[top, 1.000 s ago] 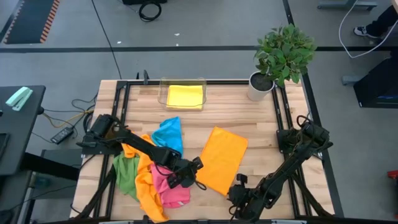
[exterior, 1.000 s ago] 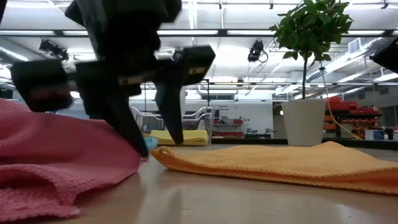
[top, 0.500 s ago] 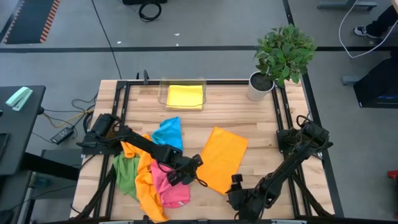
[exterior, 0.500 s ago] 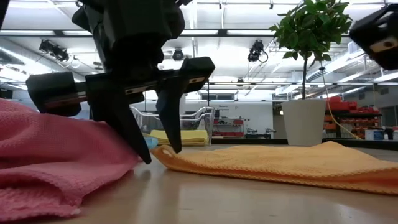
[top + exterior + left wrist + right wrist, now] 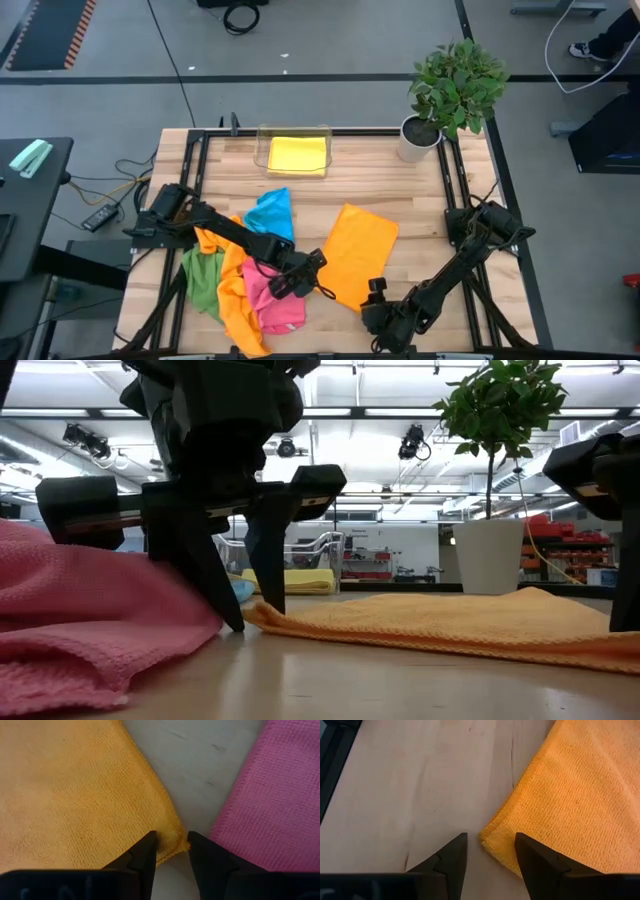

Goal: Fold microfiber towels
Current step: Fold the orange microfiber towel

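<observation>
An orange towel (image 5: 357, 255) lies spread flat on the middle of the table. My left gripper (image 5: 172, 851) stands open, tips down at the table, astride the towel's near-left corner (image 5: 170, 842). My right gripper (image 5: 492, 852) is open too. Its fingers stand on either side of the towel's near-right corner (image 5: 490, 839), without touching it. To the left, pink (image 5: 275, 300), orange (image 5: 235, 300), green (image 5: 205, 275) and blue (image 5: 272, 215) towels lie in a loose heap. My left gripper comes slanting down from the table's left. One finger (image 5: 145, 852) overlaps the edge of the orange towel's near-left corner (image 5: 167, 845). The corner lies flat between the fingers and fills the gap. Whether they pinch it, I cannot tell.
A clear tray (image 5: 265, 150) holding a folded yellow towel (image 5: 297, 155) stands at the far edge. A potted plant (image 5: 450, 90) stands at the far right corner. Bare wood lies to the right of the orange towel and along the near edge.
My right gripper has come down, rolling as it went, and now straddles the orange towel's near-right corner. My left gripper's fingers have drawn closer together around the near-left corner. The towel lies as before.
</observation>
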Tool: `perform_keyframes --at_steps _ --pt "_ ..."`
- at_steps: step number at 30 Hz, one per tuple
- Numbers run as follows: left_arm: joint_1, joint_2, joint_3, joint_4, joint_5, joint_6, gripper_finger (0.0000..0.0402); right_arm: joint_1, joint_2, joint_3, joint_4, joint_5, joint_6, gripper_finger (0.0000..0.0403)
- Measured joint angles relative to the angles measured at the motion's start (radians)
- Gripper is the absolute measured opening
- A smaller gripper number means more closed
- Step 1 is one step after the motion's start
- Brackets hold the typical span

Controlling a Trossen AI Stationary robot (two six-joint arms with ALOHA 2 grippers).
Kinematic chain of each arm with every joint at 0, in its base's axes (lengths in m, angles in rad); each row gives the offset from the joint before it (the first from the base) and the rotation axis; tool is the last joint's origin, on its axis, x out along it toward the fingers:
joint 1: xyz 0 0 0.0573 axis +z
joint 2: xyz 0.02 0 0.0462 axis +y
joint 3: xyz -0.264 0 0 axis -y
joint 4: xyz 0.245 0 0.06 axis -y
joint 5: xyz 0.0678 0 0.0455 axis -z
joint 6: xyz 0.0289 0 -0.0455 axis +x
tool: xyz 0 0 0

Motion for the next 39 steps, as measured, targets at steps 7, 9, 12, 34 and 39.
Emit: perform_keyframes --at_steps 7,9,12,34,39 --pt "0.0 0.005 0.0 -0.001 0.001 -0.001 0.0107 -0.002 0.0 -0.01 0.006 -0.002 0.058 0.0126" --pt "0.0 0.005 0.0 -0.002 0.002 -0.001 0.0096 -0.002 -0.001 -0.016 0.007 -0.002 0.082 0.0104" --pt "0.0 0.006 -0.001 0.001 0.004 -0.008 0.0067 -0.002 -0.002 -0.017 0.006 -0.001 0.107 0.007" --pt "0.056 -0.227 0.004 0.064 0.365 -1.031 0.0008 0.079 -0.276 -0.046 -0.007 -0.014 0.749 0.0039" --pt "0.065 -0.209 0.005 0.116 0.302 -1.105 0.0007 0.079 -0.276 -0.045 -0.148 0.107 0.963 0.0039"
